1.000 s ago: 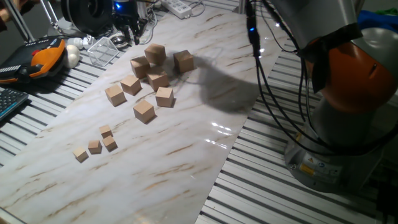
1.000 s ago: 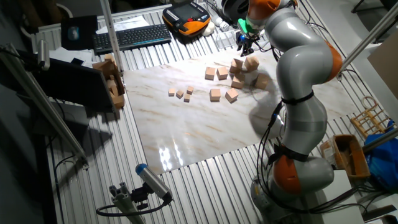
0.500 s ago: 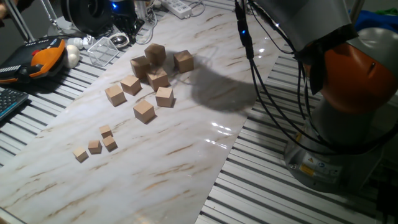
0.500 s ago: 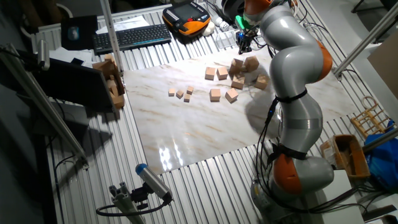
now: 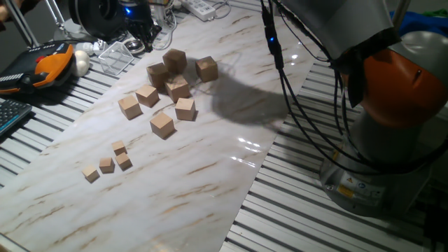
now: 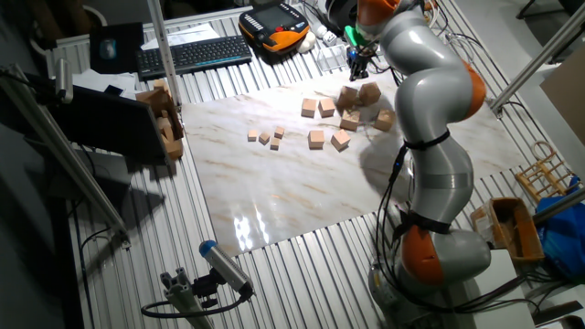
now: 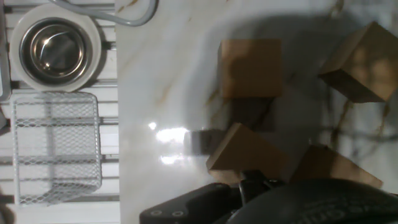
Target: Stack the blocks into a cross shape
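Several plain tan wooden blocks lie in a loose cluster on the marble board [image 5: 210,175]. One block [image 5: 175,59] rests on the board beside a block [image 5: 157,73]. Others lie at the right [image 5: 206,68], in the middle [image 5: 178,89] and in front [image 5: 162,124]. The cluster also shows in the other fixed view [image 6: 347,110]. My gripper [image 5: 143,31] hangs at the board's far edge, just beyond the cluster, holding no block that I can see; it also shows in the other fixed view [image 6: 355,64]. The hand view shows blocks [image 7: 250,68] [image 7: 245,152] below; the dark fingers show at the bottom.
Small tan cubes [image 5: 106,165] lie near the board's left front. A wire basket [image 7: 56,146] and a metal bowl [image 7: 55,53] stand off the far edge. An orange pendant [image 5: 49,63] and a keyboard [image 6: 192,53] lie beyond. The arm's cables [image 5: 294,105] hang over the right side.
The arm and its shadow have shifted slightly left toward the board's far edge. The blocks have not moved.
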`<state>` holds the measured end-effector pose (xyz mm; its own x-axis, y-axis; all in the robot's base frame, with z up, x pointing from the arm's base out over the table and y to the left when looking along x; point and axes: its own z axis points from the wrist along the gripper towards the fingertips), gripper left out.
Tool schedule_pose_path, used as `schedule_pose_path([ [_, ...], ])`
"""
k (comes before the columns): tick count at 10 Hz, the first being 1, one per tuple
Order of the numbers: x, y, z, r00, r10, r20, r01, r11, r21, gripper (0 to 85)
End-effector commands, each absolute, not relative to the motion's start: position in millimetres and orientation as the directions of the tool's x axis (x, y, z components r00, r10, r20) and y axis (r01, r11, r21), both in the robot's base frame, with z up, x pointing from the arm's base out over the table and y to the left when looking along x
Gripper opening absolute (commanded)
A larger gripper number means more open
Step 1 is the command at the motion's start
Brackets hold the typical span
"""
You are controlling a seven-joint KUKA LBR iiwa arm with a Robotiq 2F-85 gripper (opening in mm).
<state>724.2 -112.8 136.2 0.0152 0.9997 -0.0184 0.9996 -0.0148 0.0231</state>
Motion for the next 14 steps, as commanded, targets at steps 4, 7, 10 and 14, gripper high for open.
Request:
schedule_pose_path([
  [4, 722.6, -111.9, 128.8, 0.141, 0.990, -0.007, 0.988, -0.141, 0.057, 68.0],
  [7, 721.6, -111.5, 127.7, 0.137, 0.991, 0.000, 0.990, -0.137, 0.021, 68.0],
  [10, 721.1, -112.6, 125.8, 0.236, 0.972, -0.012, 0.972, -0.237, -0.003, 68.0],
  [14, 714.7, -111.0, 122.7, 0.236, 0.972, -0.006, 0.971, -0.236, 0.021, 51.0],
])
